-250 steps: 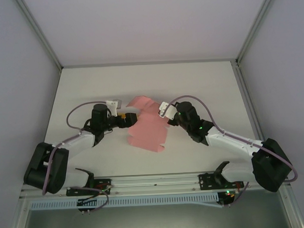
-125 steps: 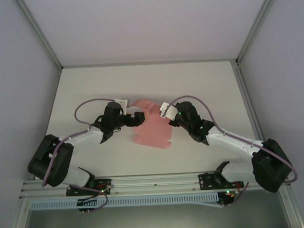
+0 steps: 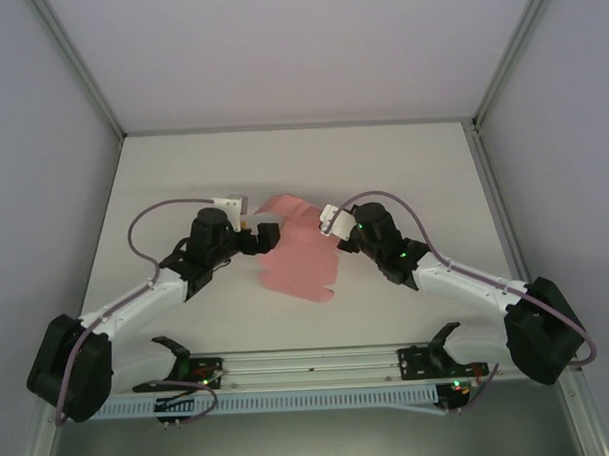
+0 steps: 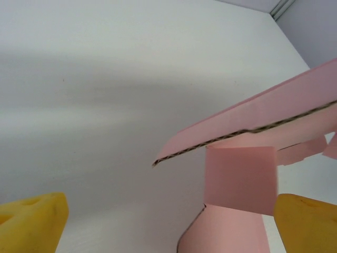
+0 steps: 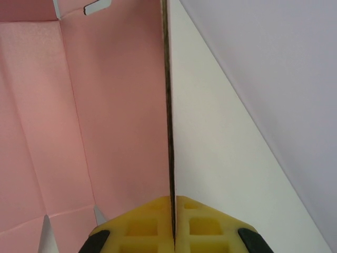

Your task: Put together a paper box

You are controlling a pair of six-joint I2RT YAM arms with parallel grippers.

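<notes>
From above, I see the box (image 3: 300, 256) as a part-folded pink sheet lying on the surface (image 3: 182, 172) midway between the arms, with no closed shape to it yet. My right hand (image 3: 329, 223) sits at its right edge and my left hand (image 3: 266, 235) at its left edge, near the far corner. On the left wrist camera the yellow fingers (image 4: 32, 221) stand wide apart and clamp nothing. Ahead of them one panel is lifted off the surface, cut edge showing, with a smaller flap below it. On the right wrist camera the pads (image 5: 142, 226) are shut tight on the edge of a panel, and the inside face, with its fold lines and slots, spreads away to the left. I judge we are early: one side is raised at most, and the walls, flaps and closing are all left to do.
</notes>
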